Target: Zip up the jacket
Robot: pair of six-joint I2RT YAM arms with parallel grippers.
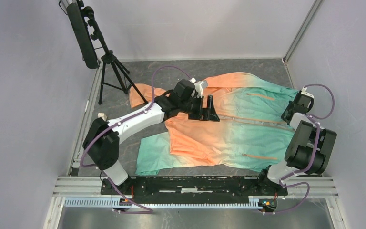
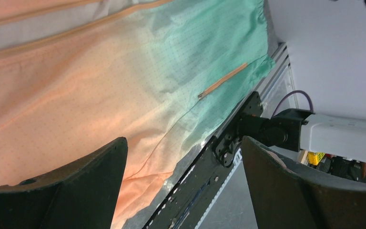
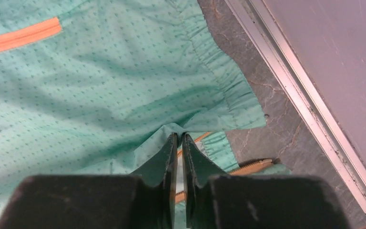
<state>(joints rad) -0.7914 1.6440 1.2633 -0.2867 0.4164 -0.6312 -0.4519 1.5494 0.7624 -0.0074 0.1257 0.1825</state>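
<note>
The jacket (image 1: pixel 228 129) lies flat on the table, orange on the left fading to mint green on the right. Its front zipper (image 1: pixel 252 119) runs left to right across the middle. My left gripper (image 1: pixel 211 112) hovers over the orange part near the zipper, its jaws wide open and empty (image 2: pixel 183 140). An orange pocket zip (image 2: pixel 221 80) shows beyond it. My right gripper (image 1: pixel 287 116) is at the green hem on the right. Its jaws (image 3: pixel 178 137) are shut on a fold of the jacket's hem (image 3: pixel 228 90), next to the zipper's bottom end (image 3: pixel 252 166).
A black light panel (image 1: pixel 82 33) on a tripod (image 1: pixel 115 71) stands at the back left. The arms' black base rail (image 1: pixel 195 183) runs along the near edge, also in the left wrist view (image 2: pixel 205 176). A metal rail (image 3: pixel 286 90) and the wall lie close on the right.
</note>
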